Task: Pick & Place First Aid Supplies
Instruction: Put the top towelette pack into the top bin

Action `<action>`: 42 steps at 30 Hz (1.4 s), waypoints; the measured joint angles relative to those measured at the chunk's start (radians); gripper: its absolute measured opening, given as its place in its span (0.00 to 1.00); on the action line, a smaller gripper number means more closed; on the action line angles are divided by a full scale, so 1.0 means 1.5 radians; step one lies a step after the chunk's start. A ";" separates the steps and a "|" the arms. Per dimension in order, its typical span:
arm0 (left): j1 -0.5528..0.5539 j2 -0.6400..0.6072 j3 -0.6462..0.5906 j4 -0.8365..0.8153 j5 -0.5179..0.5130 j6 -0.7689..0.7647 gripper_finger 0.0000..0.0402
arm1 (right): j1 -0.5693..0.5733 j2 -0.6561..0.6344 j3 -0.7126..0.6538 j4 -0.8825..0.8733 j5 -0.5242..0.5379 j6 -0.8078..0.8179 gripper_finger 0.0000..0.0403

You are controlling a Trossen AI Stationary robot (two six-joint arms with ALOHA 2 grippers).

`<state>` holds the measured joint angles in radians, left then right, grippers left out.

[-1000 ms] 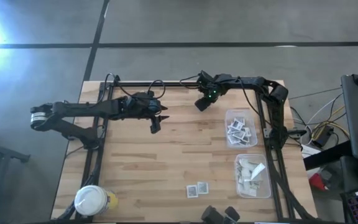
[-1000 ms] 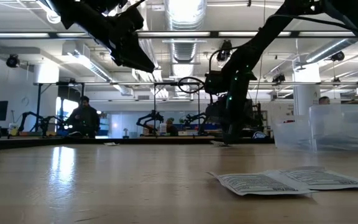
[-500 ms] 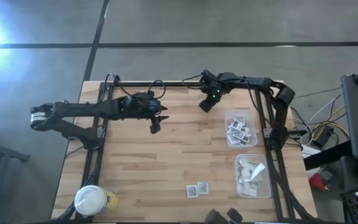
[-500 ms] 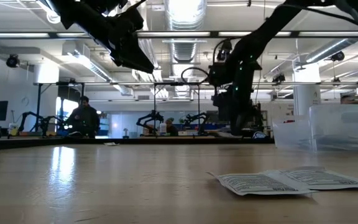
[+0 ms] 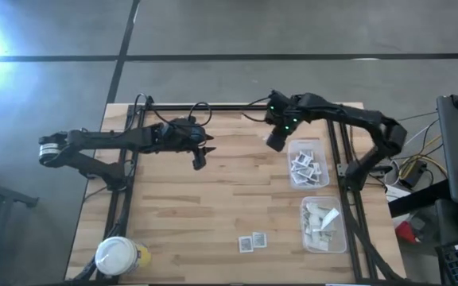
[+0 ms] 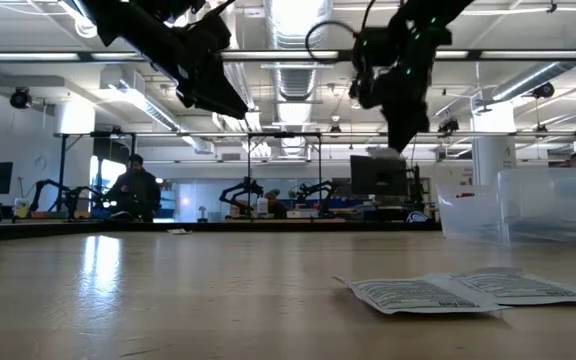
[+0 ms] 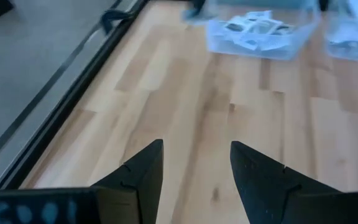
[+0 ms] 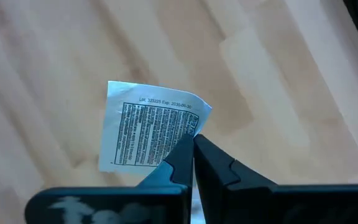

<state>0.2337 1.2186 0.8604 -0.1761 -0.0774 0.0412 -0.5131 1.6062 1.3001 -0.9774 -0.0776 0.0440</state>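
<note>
My right gripper [image 5: 277, 142] hangs above the far part of the table, beside the far clear tub [image 5: 308, 163], shut on a square white packet with dark print [image 8: 148, 127]. In the low view it [image 6: 400, 140] is well above the table top. My left gripper [image 5: 199, 159] waits open over the table's far left middle, its fingers [image 7: 143, 171] apart with nothing between them. Two more white packets [image 5: 252, 241] lie flat on the wood near the front edge and show close up in the low view [image 6: 438, 292]. My right gripper pinches the packet between its two fingertips at one edge, next to a corner [image 8: 190, 127]. The fingers point steeply down, coming from above. The packet is lifted clear of the wood and sticks out to one side of the tips, its printed face toward the wrist camera.
The far tub holds white printed packets [image 7: 253, 28]; a second clear tub [image 5: 323, 225] nearer the front right holds pale strips. A white-lidded round jar [image 5: 118, 256] stands at the front left corner. A black frame [image 5: 130, 171] borders the table's far edge and both sides.
My right gripper has risen from close to the table top at the far side to well above it and has gone toward the table's right edge, ending beside the far tub. Its wrist has rolled somewhat. The left arm has kept still.
</note>
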 joint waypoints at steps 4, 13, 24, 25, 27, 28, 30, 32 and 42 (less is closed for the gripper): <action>0.000 0.000 0.000 -0.016 -0.060 -0.026 0.45 | 0.025 -0.072 -0.010 -0.041 0.017 -0.001 0.02; 0.000 0.000 0.000 -0.035 -0.203 -0.098 0.45 | 0.054 -0.219 -0.130 -0.056 0.086 0.008 0.02; 0.011 0.000 0.000 -0.063 -0.310 -0.145 0.45 | 0.057 -0.276 -0.289 -0.055 0.110 0.045 0.02; 0.013 0.000 0.000 -0.072 -0.310 -0.149 0.45 | 0.057 -0.276 -0.299 -0.055 0.110 0.045 0.02; 0.014 0.002 0.000 -0.093 -0.311 -0.156 0.45 | 0.057 -0.275 -0.318 -0.054 0.110 0.045 0.02; 0.014 0.002 0.000 -0.107 -0.310 -0.157 0.45 | 0.057 -0.275 -0.325 -0.054 0.110 0.045 0.02; 0.014 0.002 0.000 -0.130 -0.310 -0.158 0.45 | 0.057 -0.275 -0.333 -0.047 0.110 0.046 0.02; 0.014 0.002 0.000 -0.146 -0.311 -0.162 0.45 | 0.057 -0.275 -0.331 -0.043 0.110 0.046 0.02; 0.016 0.002 0.000 -0.150 -0.310 -0.173 0.45 | 0.057 -0.275 -0.327 -0.042 0.107 0.051 0.06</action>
<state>0.2581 1.2217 0.8604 -0.4015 -0.5430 -0.2176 -0.4274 1.1938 0.8097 -1.0401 0.0826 0.1205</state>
